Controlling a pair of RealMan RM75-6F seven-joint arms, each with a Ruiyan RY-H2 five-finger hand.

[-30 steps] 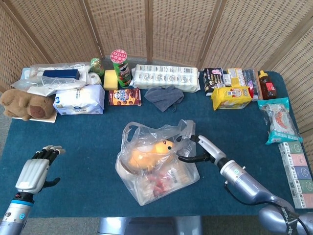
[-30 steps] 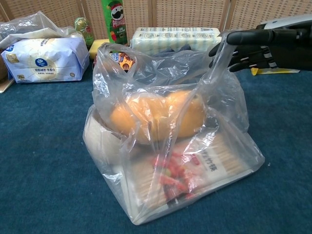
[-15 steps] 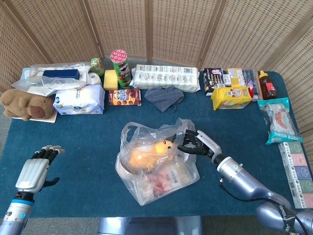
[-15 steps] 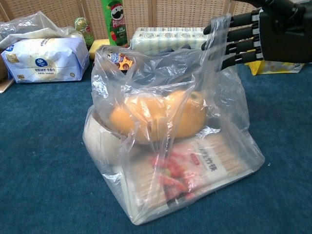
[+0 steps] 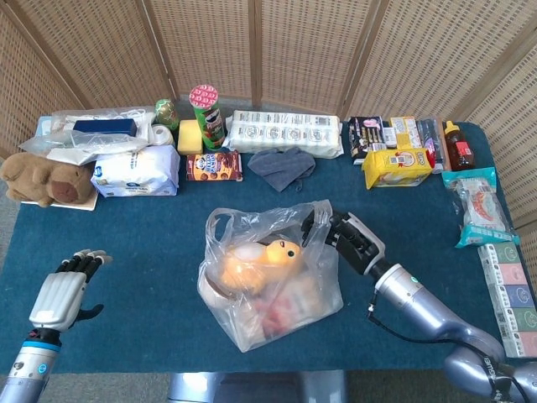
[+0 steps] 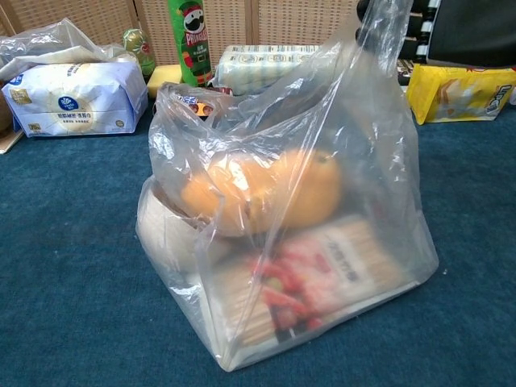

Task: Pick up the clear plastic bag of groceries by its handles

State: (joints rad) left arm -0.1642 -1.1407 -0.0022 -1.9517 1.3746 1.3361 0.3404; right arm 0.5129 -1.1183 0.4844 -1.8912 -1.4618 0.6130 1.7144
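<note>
My right hand (image 5: 346, 238) is raised at mid-table, fingers hooked into thin plastic. My left hand (image 5: 59, 299) hovers low, open, fingers pointing forward.

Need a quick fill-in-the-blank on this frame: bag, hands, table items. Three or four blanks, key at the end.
1. The right hand lifts the clear bag by the handle on its ____ side.
2. The left hand holds ____.
3. The Pringles can has a ____ lid.
4. The stuffed bear sits at the table's ____ edge.

Missing words: right; nothing; pink; left
</note>
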